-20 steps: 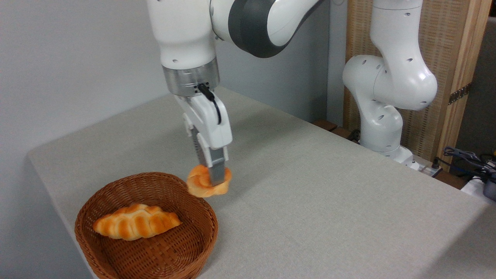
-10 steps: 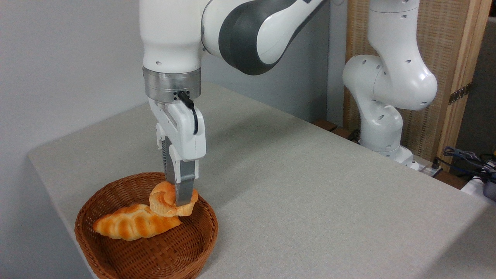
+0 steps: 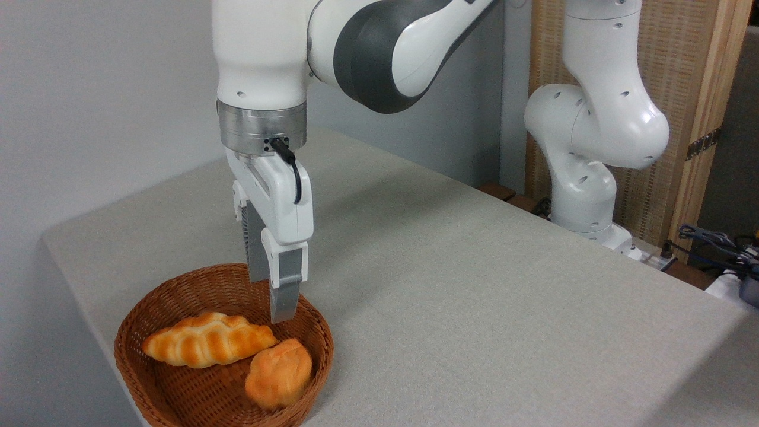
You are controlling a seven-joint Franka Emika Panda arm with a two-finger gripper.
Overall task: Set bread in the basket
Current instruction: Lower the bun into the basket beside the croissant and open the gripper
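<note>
Figure: release over the basket. At far left, near the table's [image 3: 474,296] left edge, the basket [image 3: 142,320] sits with two pieces of bread inside. The long braided loaf [image 3: 209,338] lies across its left and middle part, its long axis running left to right and slightly far-to-near. Just right of and nearer than the loaf, touching or almost touching its right end, the bread [image 3: 278,373] is still tumbling in the basket against the near-right wall, smooth side up, its slight long axis leaning from near-left to far-right. Above it hangs the gripper [image 3: 273,293], fingers pointing straight down, spread apart and holding nothing; the bread lies below the fingertips and a little toward the viewer, clear of them. Judged from this layout, the placing is nearly done, and the only move left is a straight lift, which the basket's far rim does not obstruct. Farther right stands the arm's base [image 3: 584,201].
</note>
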